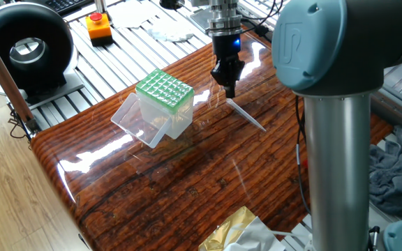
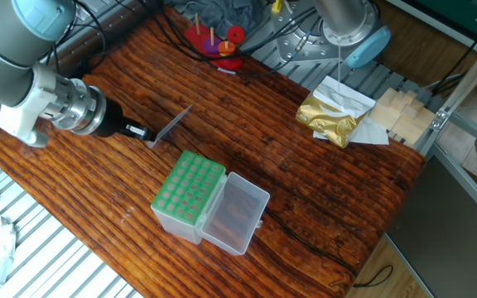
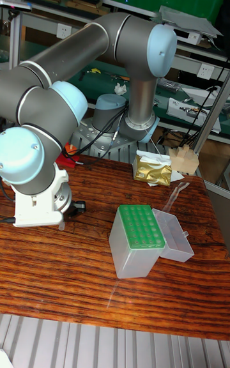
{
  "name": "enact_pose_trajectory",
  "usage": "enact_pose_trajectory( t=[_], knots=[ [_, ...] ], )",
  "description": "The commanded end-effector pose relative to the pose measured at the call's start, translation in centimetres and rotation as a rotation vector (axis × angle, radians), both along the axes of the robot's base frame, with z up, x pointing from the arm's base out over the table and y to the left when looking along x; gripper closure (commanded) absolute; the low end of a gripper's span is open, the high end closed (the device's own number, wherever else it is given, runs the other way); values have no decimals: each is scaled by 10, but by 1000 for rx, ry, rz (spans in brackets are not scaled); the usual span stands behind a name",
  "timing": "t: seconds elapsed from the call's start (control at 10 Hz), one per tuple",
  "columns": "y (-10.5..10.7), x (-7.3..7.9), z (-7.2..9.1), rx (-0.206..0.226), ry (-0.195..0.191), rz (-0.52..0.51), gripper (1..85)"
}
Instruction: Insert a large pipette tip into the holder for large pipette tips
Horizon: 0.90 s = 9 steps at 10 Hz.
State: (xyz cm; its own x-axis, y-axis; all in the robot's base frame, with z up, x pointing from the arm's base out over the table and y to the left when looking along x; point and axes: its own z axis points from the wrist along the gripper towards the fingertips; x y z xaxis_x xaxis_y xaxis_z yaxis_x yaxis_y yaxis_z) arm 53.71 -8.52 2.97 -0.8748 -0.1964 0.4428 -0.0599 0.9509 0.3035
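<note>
Claw (image 1: 227, 89) closed on large pipette tip (image 1: 246, 116) at its wide end, tip slanting to table (image 1: 187, 174), green-topped holder (image 1: 164, 102) beside claw, apart

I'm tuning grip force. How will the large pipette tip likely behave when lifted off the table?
Probably very light: the large pipette tip is a thin translucent cone. Its taper suggests it could roll in an arc or swing if pinched only at the wide end, where the end effector sits.

Tip (image 1: 246, 116) slanting to table (image 1: 187, 181), right of holder (image 1: 164, 92); gripper (image 1: 227, 89) closed on tip's wide end.
</note>
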Motion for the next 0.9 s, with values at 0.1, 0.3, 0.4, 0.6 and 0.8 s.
enact_pose_trajectory(
  t=[0.1,0.3,0.4,0.6,0.8],
  knots=[
    [-6,0,-2,3,-16,18,687],
    [-7,1,-4,2,-26,19,637],
    [-7,3,-5,-1,-32,18,637],
    [-11,8,-11,-11,-59,26,630],
    [-11,8,-12,-16,-60,21,617]
  ],
)
